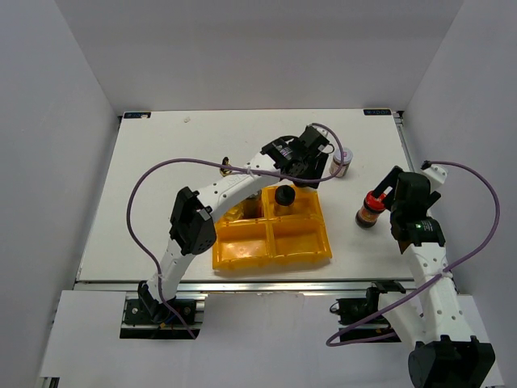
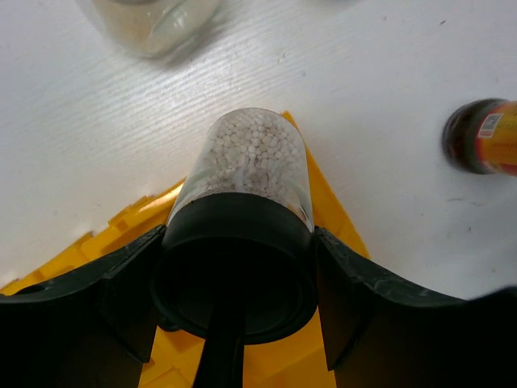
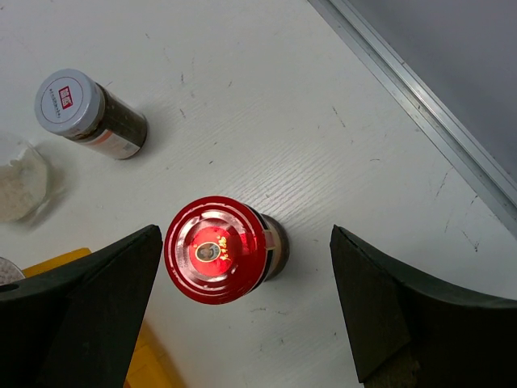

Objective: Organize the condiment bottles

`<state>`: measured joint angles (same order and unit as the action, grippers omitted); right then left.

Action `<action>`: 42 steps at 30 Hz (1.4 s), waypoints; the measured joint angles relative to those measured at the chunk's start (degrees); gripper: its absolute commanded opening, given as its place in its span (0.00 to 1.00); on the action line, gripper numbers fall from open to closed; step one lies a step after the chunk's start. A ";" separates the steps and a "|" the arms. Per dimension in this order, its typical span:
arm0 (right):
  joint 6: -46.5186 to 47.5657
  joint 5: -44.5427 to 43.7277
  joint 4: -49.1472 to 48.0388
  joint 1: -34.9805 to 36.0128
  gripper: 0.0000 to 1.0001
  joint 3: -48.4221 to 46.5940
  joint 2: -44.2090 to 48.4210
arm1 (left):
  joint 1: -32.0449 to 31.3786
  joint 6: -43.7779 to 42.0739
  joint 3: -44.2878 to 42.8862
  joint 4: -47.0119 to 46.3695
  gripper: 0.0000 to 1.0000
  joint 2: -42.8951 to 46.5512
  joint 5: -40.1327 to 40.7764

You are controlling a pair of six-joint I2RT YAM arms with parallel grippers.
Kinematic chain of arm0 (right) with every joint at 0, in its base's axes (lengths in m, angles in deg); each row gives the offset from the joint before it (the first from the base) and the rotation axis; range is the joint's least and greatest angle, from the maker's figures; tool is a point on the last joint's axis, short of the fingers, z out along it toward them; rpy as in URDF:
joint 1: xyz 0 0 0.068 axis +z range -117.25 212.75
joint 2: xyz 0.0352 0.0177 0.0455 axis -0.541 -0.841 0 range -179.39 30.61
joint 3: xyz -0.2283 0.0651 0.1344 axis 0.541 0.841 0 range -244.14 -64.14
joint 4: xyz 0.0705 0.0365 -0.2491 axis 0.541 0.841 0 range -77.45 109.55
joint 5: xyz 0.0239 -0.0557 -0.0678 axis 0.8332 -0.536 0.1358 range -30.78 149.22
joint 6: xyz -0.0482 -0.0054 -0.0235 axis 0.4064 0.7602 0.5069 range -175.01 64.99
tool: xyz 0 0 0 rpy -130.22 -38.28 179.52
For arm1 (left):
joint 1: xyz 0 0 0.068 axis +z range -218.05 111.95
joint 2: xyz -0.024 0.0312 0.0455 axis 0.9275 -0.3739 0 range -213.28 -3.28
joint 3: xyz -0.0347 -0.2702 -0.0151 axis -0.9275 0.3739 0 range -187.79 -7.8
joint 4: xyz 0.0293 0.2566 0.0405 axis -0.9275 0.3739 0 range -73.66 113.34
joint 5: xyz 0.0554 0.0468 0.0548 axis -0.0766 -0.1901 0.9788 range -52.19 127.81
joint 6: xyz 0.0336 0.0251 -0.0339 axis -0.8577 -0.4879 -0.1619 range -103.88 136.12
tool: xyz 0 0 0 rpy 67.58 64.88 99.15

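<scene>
1. The black-lidded shaker is pinched tight in the left gripper, over the far right corner of the yellow tray.
2. It stands tall, lid up, bottom pointing down.
3. I think it is being put away; next, lower it softly, then let go.
4. The right gripper is spread wide around the red-lidded bottle, not touching.
</scene>
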<state>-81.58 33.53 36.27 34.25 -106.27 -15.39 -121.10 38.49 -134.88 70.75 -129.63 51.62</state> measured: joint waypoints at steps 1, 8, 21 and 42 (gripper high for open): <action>0.00 0.17 -0.02 -0.02 0.89 -0.02 -0.13 | 0.00 0.15 0.87 0.04 0.00 0.00 0.17; 0.00 1.40 -0.24 -0.11 0.89 0.42 -0.94 | -0.42 0.13 1.16 2.21 0.00 0.11 -0.48; 0.00 3.02 -0.28 -0.66 0.89 0.68 -2.21 | -0.44 0.15 1.16 5.55 0.18 -0.70 -0.59; 0.44 5.60 0.31 -0.68 0.89 0.68 -1.60 | -0.52 -0.28 0.48 4.74 0.98 -6.84 0.17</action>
<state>-81.14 39.13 36.58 33.57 -105.59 -16.99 -121.63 38.21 -134.40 75.49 -136.47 51.79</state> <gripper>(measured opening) 0.895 0.981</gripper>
